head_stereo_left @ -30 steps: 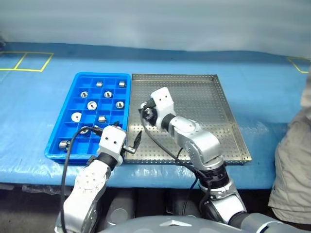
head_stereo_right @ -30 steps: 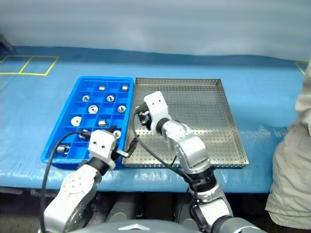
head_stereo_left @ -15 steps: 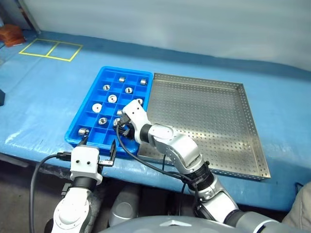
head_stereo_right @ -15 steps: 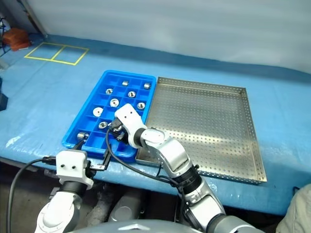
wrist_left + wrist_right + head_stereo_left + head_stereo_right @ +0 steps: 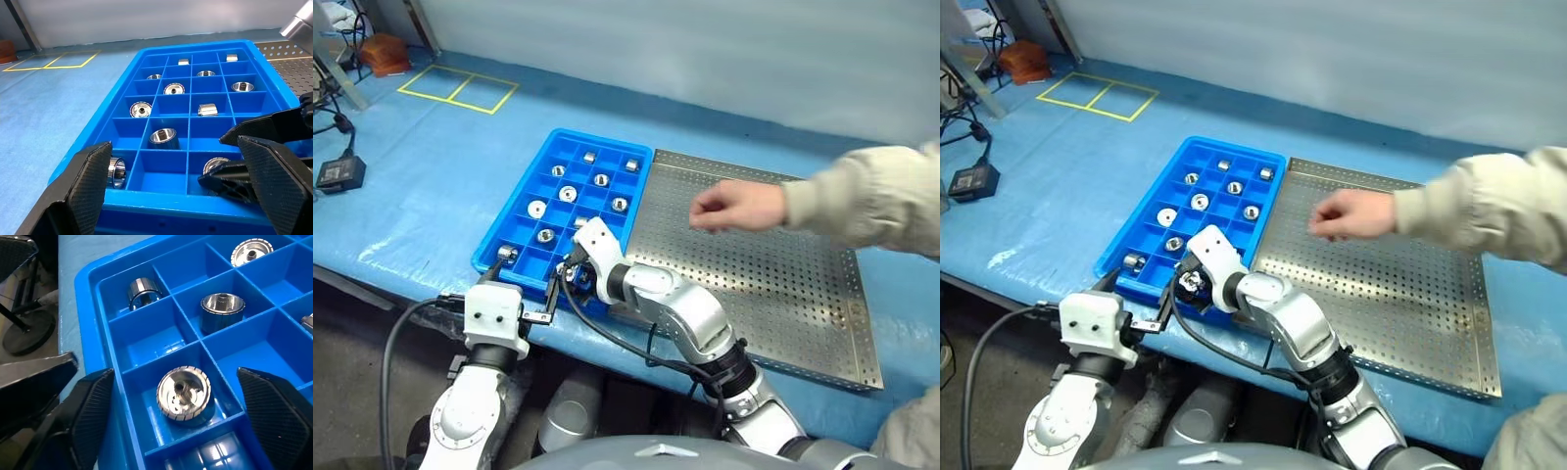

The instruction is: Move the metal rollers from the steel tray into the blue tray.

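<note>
Lets go of a metal roller [image 5: 183, 392] into a near-row compartment of the blue tray [image 5: 514, 201], spreading the right gripper [image 5: 1193, 285] wide where a second ago it was pinched narrow over the steel tray [image 5: 783, 284]. Leaves the roller lying flat on the compartment floor, face up, between the parted fingers and touching neither. Joins the other metal rollers already sitting one to a cell across the far and middle rows. Holds the left gripper [image 5: 521, 286] wide and empty just off the blue tray's near rim, at the edge of the tabletop [image 5: 431, 166]. Brings a person's hand [image 5: 736, 206], not present a moment before, out above the steel tray, fingers pinched together, with anything between them too small to make out. Shows no roller on the bare perforated floor, though arm and sleeve cover part of it. Points, by the look of it, to a transfer finished or nearly so, pending whatever the hand may add.
</note>
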Controlling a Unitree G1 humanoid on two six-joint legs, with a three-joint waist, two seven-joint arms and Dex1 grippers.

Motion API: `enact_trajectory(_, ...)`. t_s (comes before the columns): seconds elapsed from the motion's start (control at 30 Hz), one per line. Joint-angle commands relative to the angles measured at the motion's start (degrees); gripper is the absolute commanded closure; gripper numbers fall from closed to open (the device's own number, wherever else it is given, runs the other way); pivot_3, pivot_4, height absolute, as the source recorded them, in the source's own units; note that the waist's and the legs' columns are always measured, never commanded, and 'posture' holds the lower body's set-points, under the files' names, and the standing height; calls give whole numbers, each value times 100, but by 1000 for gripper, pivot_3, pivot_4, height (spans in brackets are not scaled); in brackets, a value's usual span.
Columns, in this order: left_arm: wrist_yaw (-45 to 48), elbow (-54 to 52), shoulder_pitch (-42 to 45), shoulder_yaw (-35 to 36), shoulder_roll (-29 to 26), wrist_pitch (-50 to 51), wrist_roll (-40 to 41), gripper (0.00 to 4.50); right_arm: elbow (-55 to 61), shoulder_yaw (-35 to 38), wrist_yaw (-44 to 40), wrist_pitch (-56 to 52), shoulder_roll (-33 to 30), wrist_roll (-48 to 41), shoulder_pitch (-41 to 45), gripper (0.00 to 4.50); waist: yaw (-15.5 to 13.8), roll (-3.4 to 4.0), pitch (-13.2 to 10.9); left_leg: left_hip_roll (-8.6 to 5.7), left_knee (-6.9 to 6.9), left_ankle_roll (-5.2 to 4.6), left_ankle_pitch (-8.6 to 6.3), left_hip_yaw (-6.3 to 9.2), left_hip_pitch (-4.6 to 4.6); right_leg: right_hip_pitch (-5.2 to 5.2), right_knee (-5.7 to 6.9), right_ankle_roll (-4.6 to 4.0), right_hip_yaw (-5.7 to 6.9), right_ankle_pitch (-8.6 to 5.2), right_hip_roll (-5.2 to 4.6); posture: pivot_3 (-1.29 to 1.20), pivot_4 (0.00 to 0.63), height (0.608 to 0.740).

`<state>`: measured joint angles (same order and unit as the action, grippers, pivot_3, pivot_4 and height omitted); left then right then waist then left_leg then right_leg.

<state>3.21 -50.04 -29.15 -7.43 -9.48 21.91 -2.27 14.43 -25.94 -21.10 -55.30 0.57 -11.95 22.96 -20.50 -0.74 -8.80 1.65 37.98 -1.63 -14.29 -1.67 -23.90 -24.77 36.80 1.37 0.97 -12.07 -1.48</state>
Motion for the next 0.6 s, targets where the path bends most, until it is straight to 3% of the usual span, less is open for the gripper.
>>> enact_trajectory(0.03,87,-45,91,-20,-29,-93,-7,0,460,221,-40,-40,11,-196,25,192,-9,0,0,0,0,0,0,0,0,0,0,0,2,0,0,468,150,740)
enact_trajectory(0.6,264,47,336,-74,-28,-65,-30,0,613,239,245,-113,-19,-234,-161,192,9,0,0,0,5,5,-2,3,-1,7,2,-13,33,-8,6,453,150,740)
